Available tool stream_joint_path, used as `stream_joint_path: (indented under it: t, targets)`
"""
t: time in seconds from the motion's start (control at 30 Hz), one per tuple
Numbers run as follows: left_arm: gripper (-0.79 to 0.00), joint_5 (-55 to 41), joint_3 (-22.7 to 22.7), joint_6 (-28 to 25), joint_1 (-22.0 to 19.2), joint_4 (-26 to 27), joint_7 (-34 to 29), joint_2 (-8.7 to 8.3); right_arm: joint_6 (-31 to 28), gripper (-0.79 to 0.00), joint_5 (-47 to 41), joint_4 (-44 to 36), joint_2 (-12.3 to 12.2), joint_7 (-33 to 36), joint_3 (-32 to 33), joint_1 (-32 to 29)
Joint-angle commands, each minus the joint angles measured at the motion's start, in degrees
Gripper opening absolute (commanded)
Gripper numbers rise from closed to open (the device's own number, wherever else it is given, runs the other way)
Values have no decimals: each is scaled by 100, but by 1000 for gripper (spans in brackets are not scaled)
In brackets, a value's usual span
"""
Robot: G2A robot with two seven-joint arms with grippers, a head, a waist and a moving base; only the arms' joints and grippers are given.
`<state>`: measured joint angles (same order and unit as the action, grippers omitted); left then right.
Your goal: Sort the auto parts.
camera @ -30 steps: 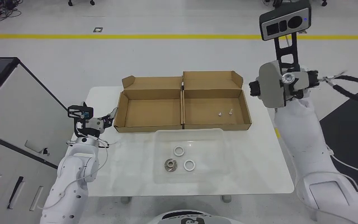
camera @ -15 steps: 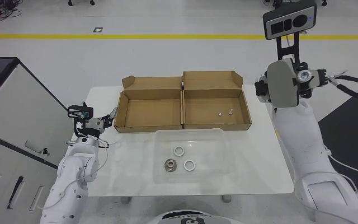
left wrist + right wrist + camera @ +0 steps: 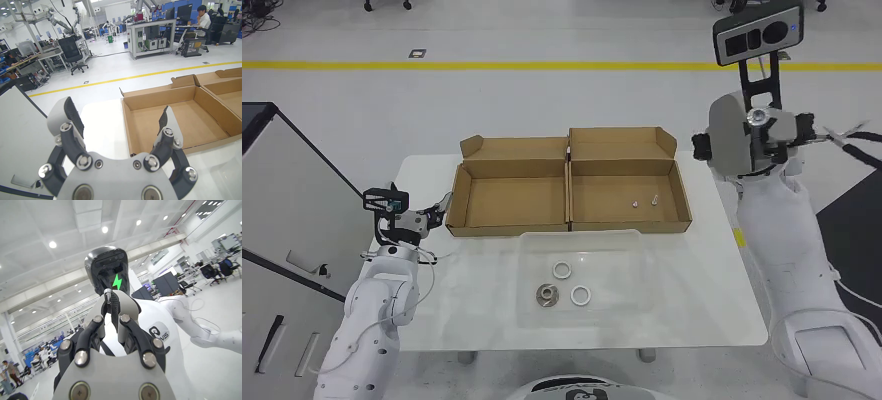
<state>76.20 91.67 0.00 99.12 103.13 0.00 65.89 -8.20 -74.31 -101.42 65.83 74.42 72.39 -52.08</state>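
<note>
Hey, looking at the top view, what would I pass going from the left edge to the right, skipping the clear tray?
From the left: left gripper → left cardboard box → right cardboard box → right gripper, raised and shut on a small metal part.

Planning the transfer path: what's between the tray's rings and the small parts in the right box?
Top view: only the clear tray's far wall and the right box's front wall; otherwise bare.

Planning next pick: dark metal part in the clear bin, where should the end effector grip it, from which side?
Probably from straight above, across its outer rim: the metal part lies flat, hole up. A white ring sits beside it, apart, so close clear of that side.
</note>
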Motion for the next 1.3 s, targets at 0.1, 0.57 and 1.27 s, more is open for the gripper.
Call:
stream_joint_path:
  t: [0.1, 0.57, 1.27]
  targets:
    - [0, 0, 0, 0, 0, 0, 0, 0, 722, -785, 1518, 158, -202, 133, 752, -162]
    - [0, 0, 0, 0, 0, 0, 0, 0, 2003, -785, 6827, 89, -815, 1358, 1346, 514]
    - [0, 0, 0, 0, 0, 0, 0, 0, 1516, -785, 9965, 2464, -699, 1170, -1895, 2007]
